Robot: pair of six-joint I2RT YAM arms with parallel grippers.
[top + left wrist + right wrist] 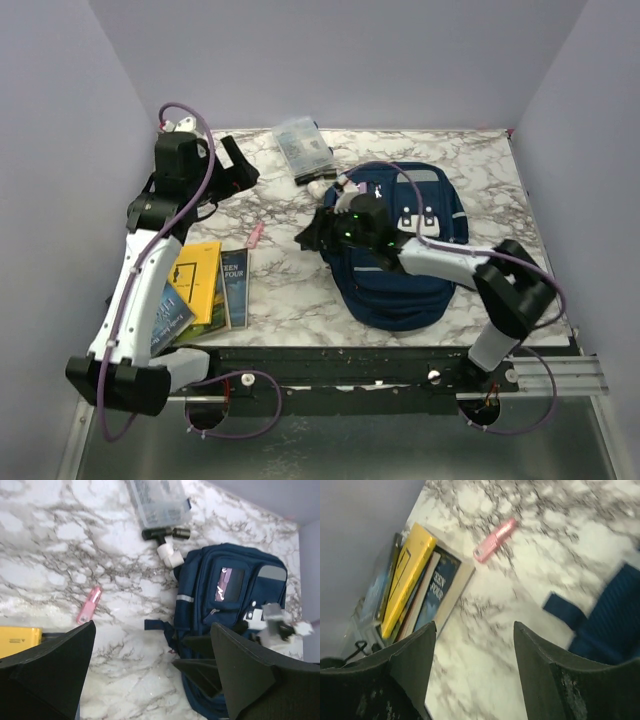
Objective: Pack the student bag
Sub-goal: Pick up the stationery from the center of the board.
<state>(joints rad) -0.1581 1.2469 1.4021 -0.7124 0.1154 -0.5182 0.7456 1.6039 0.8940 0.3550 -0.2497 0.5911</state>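
The student bag (pixel 395 300) lies flat on the right half of the marble tabletop (pixel 290 295), front pockets facing up, with a short navy strap (pixel 155 625) poking out from its left edge. The right pincer (pixel 475 625) hangs at that left edge. Its fingers are spread and hold nothing, and bare marble shows between them, with the strap and the bag's fabric just off to their right. The left pincer (pixel 152 630) is raised over the far left part of the tabletop, well apart from the bag, its fingers spread wide and empty. A clear plastic case (pixel 302 145) sits near the back edge. Just in front of it a black-and-white T-shaped piece (pixel 165 542) lies beside the bag's far corner. A small pink object (pixel 255 235), possibly a marker or eraser though it is too small to tell, lies alone on the marble between the two pincers. On the near left, books lie side by side: a yellow book (pixel 200 280) partly over a dark blue paperback (pixel 235 288), and a lighter blue book (pixel 172 315) half hidden beneath the left arm.
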